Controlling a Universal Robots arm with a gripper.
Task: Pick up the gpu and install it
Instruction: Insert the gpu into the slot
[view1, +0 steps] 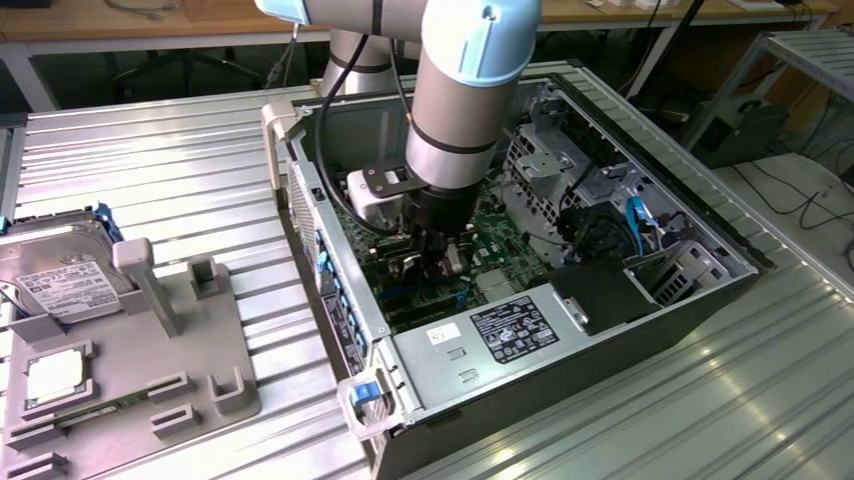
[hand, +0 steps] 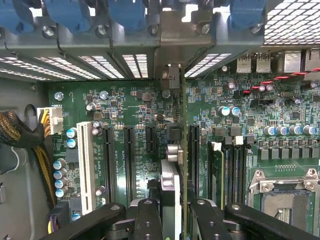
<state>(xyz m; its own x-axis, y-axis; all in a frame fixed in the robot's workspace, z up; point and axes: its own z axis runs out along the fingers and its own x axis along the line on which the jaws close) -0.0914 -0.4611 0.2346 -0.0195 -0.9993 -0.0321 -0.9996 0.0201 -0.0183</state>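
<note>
Black gripper (hand: 182, 212) fingers clench the gpu (hand: 184, 165) edge-on, standing upright over the green motherboard (hand: 135, 120) slots. Exterior view adds the open computer case (view1: 400, 385) and, lower left, a grey tray (view1: 200, 380) holding a hard drive (view1: 54, 270).

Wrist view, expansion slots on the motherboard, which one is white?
The long slot beside the white power connector; the other slots are black, and the gpu stands edge-on further along.

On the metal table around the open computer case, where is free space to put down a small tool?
Free: the ribbed table between the grey fixture tray and the computer case, and the strip on the case's other side, toward the exterior view's right. Crowded: the tray, with the hard drive and chip, and the case interior, where the gripper holds the gpu.
</note>
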